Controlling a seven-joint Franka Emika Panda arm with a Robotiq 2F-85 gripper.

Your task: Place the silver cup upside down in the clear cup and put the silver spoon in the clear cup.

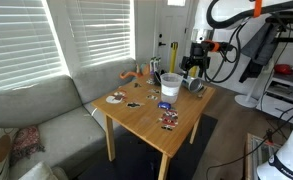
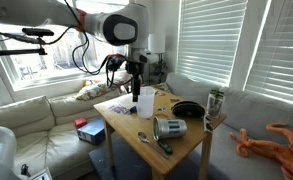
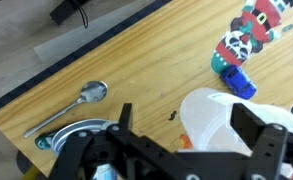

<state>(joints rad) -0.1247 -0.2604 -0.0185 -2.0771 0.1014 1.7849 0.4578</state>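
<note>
The clear cup [image 1: 170, 88] stands upright near the middle of the wooden table [image 1: 146, 118], mouth up, with bare wood on every side of it. The silver cup [image 2: 170, 127] lies on its side, well apart from the clear cup and close to a table corner. The silver spoon [image 3: 68, 110] lies flat just beside the silver cup, on the far side from the clear cup. It runs roughly along the table edge and just inside it, with little wood left beyond its handle.

The gripper [image 3: 186, 122] hangs above the table near the clear cup. Its jaws are spread wide and grip nothing. In the wrist view the clear cup's rim shows between the two fingers [image 3: 123, 112]; the exterior views show the gripper higher than the cup and clear of it.

Beyond the clear cup, away from the spoon, a small blue item [image 3: 241, 80] lies close by, and a flat sticker of a striped figure [image 3: 251, 30] lies past that. A black glasses case [image 2: 187, 108] sits behind the silver cup, and a clear jar with a green top [image 2: 215, 103] stands at the next corner. The widest open stretch of wood is on the side of the clear cup that faces away from the silver cup.
</note>
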